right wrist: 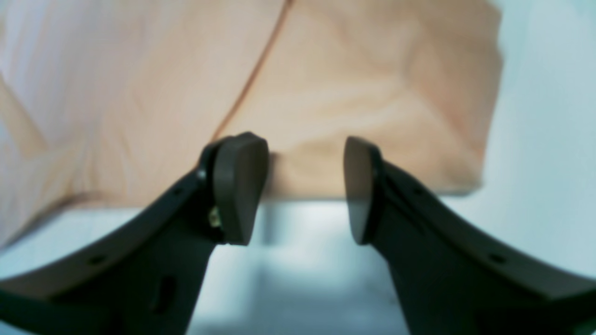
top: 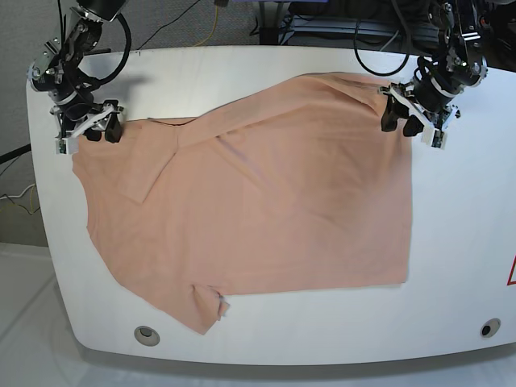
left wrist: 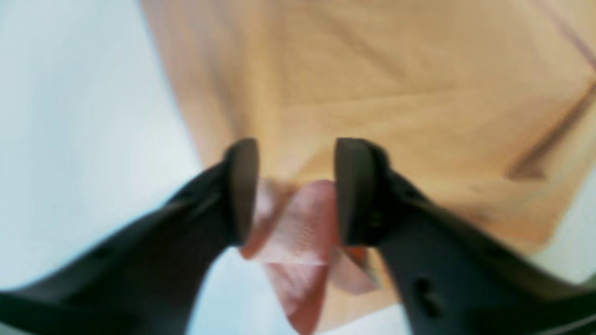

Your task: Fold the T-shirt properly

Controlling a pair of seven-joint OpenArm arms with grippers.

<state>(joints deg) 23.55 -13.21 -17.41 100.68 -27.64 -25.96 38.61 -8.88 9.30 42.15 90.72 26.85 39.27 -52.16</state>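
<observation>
1. Base view shows the peach T-shirt [top: 266, 201] spread over most of the white table [top: 459, 266], reaching from near the far right corner down towards the near left corner. A sleeve [top: 205, 310] sits bunched at the near left, and a slanting fold crosses the far left part.

2. Left gripper [left wrist: 295, 190], near the table's far right corner, has its jaws parted and empty, with a pinkish wad of cloth [left wrist: 298, 228] on the table below them. The pads do not press it, so it is not held at all.

3. Right gripper [right wrist: 305, 190], near the far left edge, is open with nothing between the jaws. The shirt's hem [right wrist: 372, 193] lies just beyond the pads, over bare table. Risk: closing from here would probably catch air, or only a thin lip of cloth that slips out under tension.

4. With both corners free, an uneven pull could skew the shirt and deepen the slanting fold.

5. Thin, soft fabric will likely sag and double on itself if raised from a single point.

6. Bunched sleeve at the near left could get trapped inside a later fold, leaving a lump.
</observation>
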